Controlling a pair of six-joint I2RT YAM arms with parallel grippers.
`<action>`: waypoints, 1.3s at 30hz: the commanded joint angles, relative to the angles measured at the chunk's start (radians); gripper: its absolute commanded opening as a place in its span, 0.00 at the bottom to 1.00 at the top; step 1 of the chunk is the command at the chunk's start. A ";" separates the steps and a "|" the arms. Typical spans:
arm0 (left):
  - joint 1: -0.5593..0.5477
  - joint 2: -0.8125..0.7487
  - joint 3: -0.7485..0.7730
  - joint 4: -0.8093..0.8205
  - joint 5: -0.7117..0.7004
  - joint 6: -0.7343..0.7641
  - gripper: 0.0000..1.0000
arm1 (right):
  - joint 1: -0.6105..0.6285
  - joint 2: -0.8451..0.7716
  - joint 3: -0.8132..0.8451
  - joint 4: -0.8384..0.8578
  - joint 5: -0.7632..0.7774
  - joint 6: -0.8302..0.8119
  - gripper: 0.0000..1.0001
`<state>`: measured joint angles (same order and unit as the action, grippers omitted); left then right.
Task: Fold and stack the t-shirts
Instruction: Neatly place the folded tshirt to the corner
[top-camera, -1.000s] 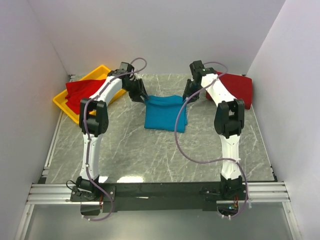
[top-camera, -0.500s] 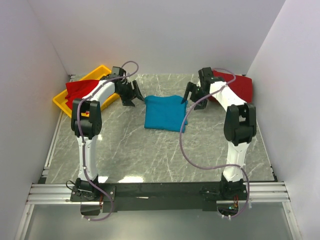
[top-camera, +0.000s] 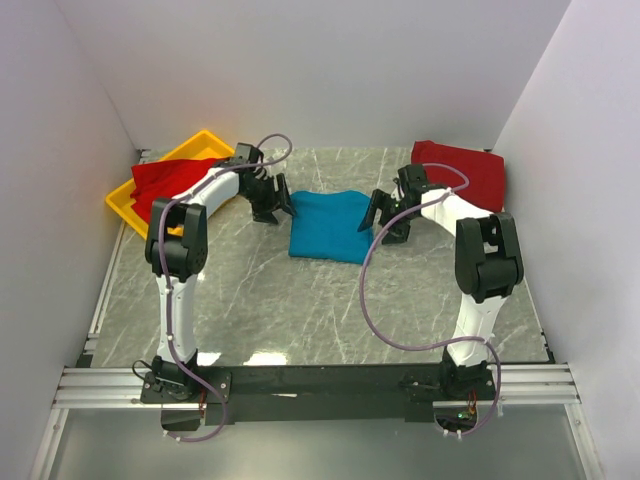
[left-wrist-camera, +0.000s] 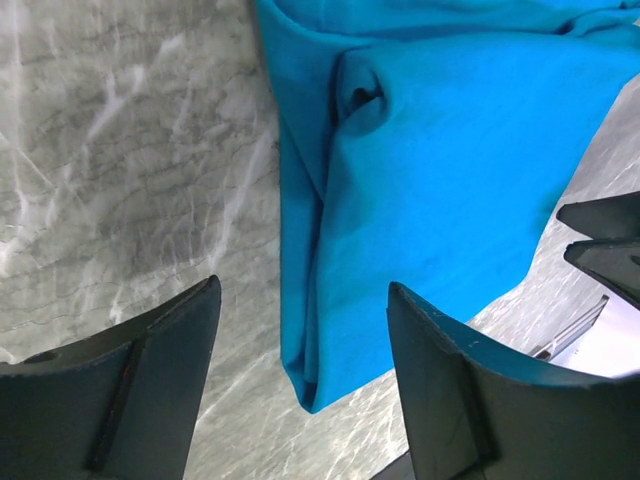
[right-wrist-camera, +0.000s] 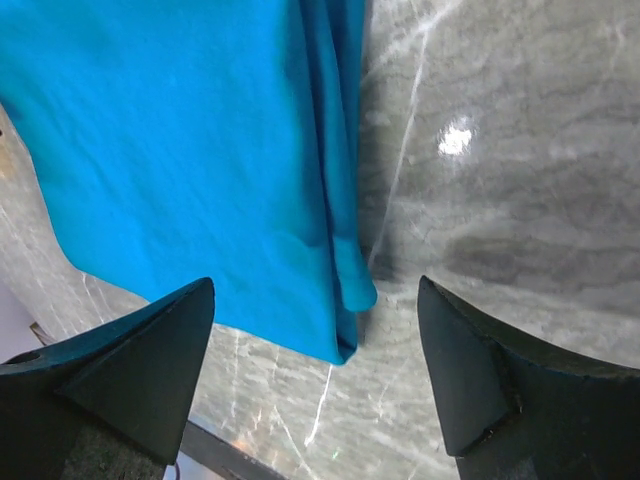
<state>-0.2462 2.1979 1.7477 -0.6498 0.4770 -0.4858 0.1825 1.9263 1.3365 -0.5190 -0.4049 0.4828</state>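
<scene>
Our blue t-shirt (top-camera: 330, 225) lies folded between two wide-open grippers.
The left gripper (top-camera: 277, 210) is beside its left edge, the right gripper (top-camera: 383, 225) beside its right edge, both holding nothing.

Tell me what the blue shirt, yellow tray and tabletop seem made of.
Blue shirt: soft matte knit cloth, judging by its folds and creases. Yellow tray: likely smooth moulded plastic, rigid rim. Tabletop: grey veined marble look, glossy glare; possibly laminate.

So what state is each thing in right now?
teal t-shirt: folded, lying flat, unheld
right red t-shirt: folded, lying flat
left red t-shirt: rumpled, in yellow tray
yellow tray: holds that rumpled shirt
left gripper: open, empty
right gripper: open, empty
</scene>
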 joint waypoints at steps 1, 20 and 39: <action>0.001 -0.030 -0.001 0.024 0.015 0.036 0.72 | -0.002 -0.058 -0.020 0.100 -0.032 0.011 0.88; -0.013 0.100 0.084 0.044 0.066 0.013 0.66 | -0.032 0.003 -0.045 0.223 -0.052 0.045 0.88; -0.024 0.180 0.093 0.050 0.051 0.019 0.21 | -0.032 0.115 0.019 0.306 -0.045 0.097 0.88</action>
<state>-0.2600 2.3413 1.8332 -0.6048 0.5430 -0.4870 0.1562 2.0041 1.3190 -0.2619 -0.4664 0.5655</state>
